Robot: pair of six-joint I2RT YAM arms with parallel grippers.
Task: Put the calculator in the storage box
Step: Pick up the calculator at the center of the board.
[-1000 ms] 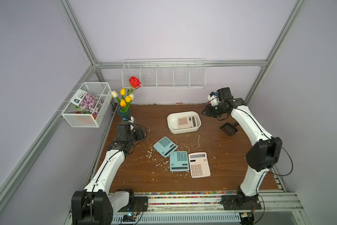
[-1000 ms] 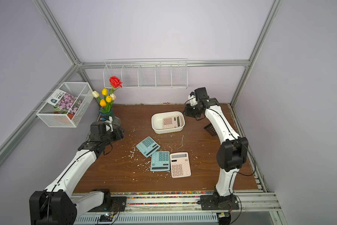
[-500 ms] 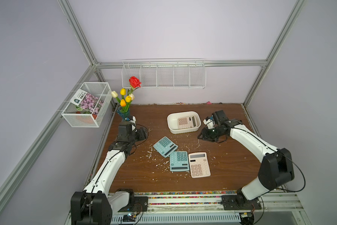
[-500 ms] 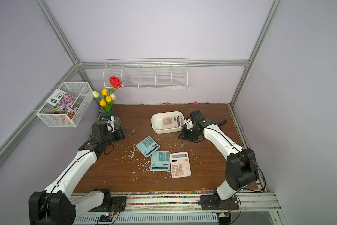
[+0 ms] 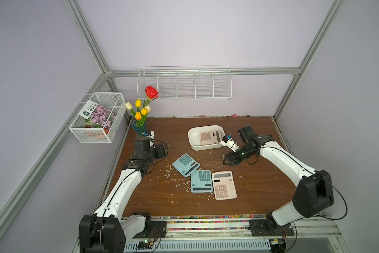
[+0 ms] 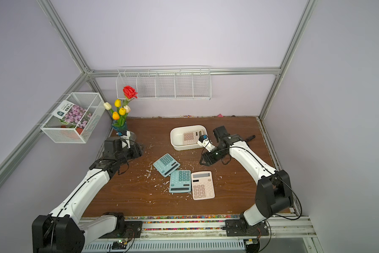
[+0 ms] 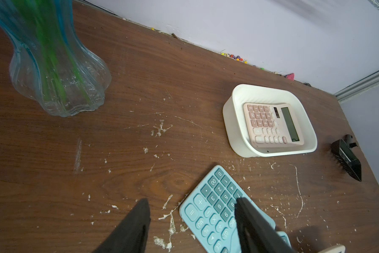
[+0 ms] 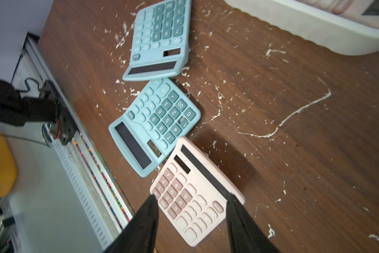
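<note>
The tabletop (image 5: 261,186), strewn with white flecks, carries 3 loose calculators packed close. Crowding looks like the main hazard: the pink calculator (image 5: 224,185) lies just beside a blue calculator (image 5: 201,181), which appears to touch a second blue calculator (image 5: 186,164), so a descent onto the pink one could nudge or pinch its neighbour. Its flat body may also slip from a thin edge grip. The storage box (image 5: 204,147) is barely larger than 1 calculator and already occupied, so a drop may land tilted on the rim. The right gripper (image 8: 192,197) hovers near the pink calculator's display end, fingers spread and empty. The left gripper (image 7: 192,200) hangs toward the vase (image 7: 92,87), fingers likewise parted, holding nothing. Of the containers, the long wire rack (image 5: 184,87) shows 5 bare compartments, the mesh basket (image 5: 90,137) holds a flower-print packet, the storage box holds another pink calculator (image 5: 209,138), and the vase holds artificial flowers.
</note>
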